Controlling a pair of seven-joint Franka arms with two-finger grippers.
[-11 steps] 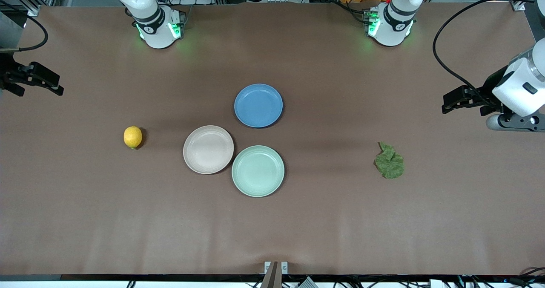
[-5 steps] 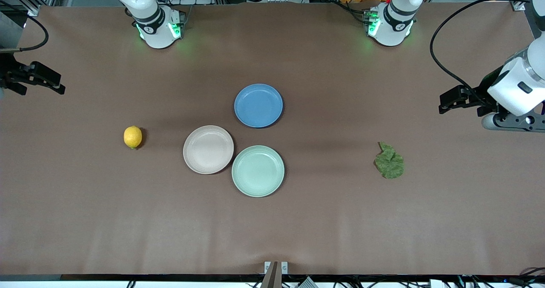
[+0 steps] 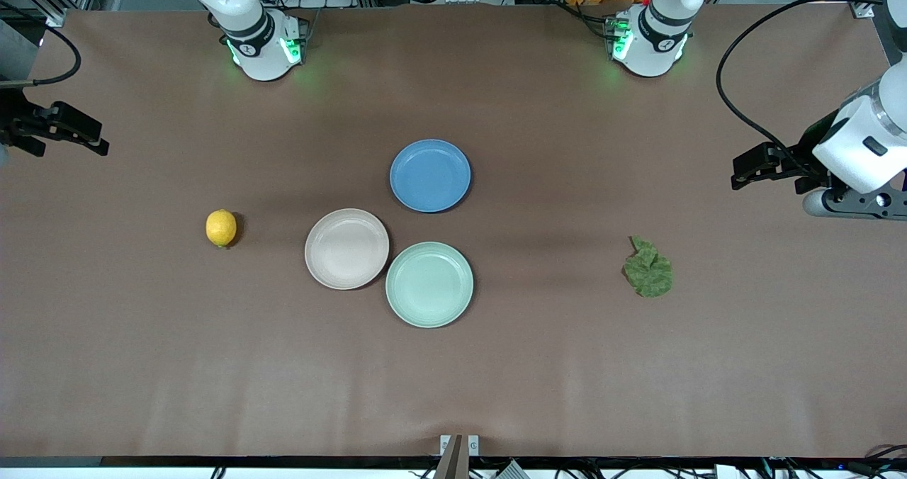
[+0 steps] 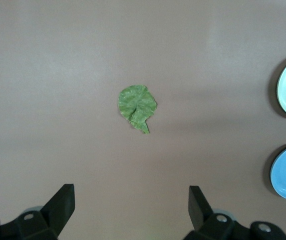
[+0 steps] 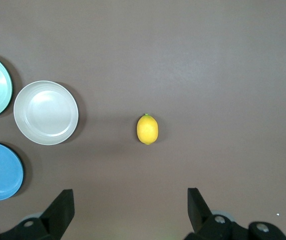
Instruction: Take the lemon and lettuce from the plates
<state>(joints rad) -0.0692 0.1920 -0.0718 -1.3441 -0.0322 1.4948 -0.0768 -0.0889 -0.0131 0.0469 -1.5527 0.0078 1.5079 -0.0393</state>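
The lemon [image 3: 221, 227] lies on the bare table toward the right arm's end, apart from the plates. The lettuce [image 3: 648, 268] lies on the bare table toward the left arm's end. The beige-pink plate [image 3: 346, 248] and the mint green plate [image 3: 429, 284] sit close together near the table's middle, and both are empty. My left gripper [image 3: 755, 165] is open and empty, up over the table's end near the lettuce [image 4: 137, 105]. My right gripper [image 3: 79, 136] is open and empty, up over the other end near the lemon [image 5: 147, 129].
An empty blue plate [image 3: 430, 175] sits farther from the front camera than the other two plates. Brown table surface lies all around the lemon and the lettuce. A black cable loops by the left arm [image 3: 857, 146].
The left arm shifted slightly toward the table's middle a second ago and then held still. The right gripper barely moved. Lemon, lettuce and plates stay put.
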